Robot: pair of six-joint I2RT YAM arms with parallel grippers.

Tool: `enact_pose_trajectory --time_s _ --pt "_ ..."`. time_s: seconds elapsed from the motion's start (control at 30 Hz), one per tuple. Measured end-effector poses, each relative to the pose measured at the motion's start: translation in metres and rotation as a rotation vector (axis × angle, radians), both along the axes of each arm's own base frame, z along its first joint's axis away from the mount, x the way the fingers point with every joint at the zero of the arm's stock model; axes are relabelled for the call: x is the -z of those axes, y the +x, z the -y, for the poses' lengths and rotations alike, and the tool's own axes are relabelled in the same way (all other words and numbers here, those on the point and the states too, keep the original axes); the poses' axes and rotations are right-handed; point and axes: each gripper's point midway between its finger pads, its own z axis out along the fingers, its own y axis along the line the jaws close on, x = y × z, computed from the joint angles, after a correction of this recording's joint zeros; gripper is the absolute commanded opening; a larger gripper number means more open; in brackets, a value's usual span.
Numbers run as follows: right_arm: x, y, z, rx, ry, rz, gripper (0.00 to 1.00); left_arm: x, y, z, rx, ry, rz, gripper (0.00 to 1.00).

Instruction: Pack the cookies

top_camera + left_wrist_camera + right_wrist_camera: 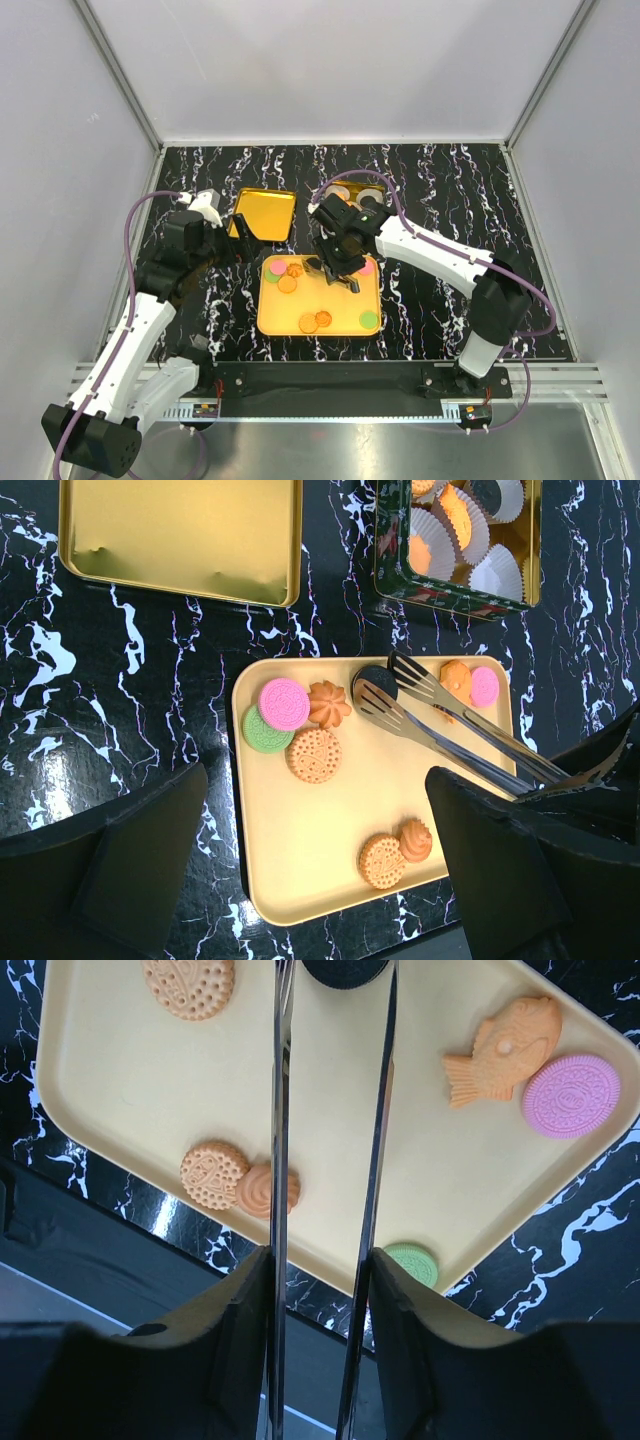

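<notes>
Several cookies lie on a yellow tray (pixel 345 312): a pink one (pixel 284 703), a green one (pixel 262 734), orange ones (pixel 314 755) and a black one (pixel 375 680). My right gripper (pixel 338 262) is shut on metal tongs (pixel 280 1110) and hovers over the tray (pixel 330 1130). The tong tips stand either side of the black cookie (pixel 345 968). I cannot tell whether they squeeze it. A fish-shaped cookie (pixel 503 1048) and a pink one (pixel 571 1095) lie to their right. My left gripper (pixel 236 238) is open and empty, beside the tray's left edge (pixel 320 870).
An open cookie tin (pixel 362 193) with white paper cups (pixel 497 572) stands behind the tray. Some cups hold cookies. Its gold lid (pixel 265 215) lies upside down to the left of it (pixel 180 535). The table is black marble with white veins.
</notes>
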Motion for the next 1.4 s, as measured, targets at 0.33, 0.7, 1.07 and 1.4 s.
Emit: enact_pose_trajectory --time_s 0.33,0.7,1.07,1.4 --pt "-0.017 0.003 0.013 0.013 -0.032 0.05 0.4 0.0 0.0 0.0 0.0 0.0 0.0 0.99" --pt "-0.069 0.04 0.053 0.128 0.025 0.158 0.4 0.0 0.0 0.0 -0.001 -0.001 0.001 0.99" --pt "-0.071 0.094 0.117 0.324 0.001 0.204 0.4 0.0 0.0 0.0 0.0 -0.001 0.001 0.99" --pt "-0.046 0.097 0.119 0.328 -0.014 0.159 0.41 0.0 0.0 0.0 -0.001 -0.001 0.001 0.99"
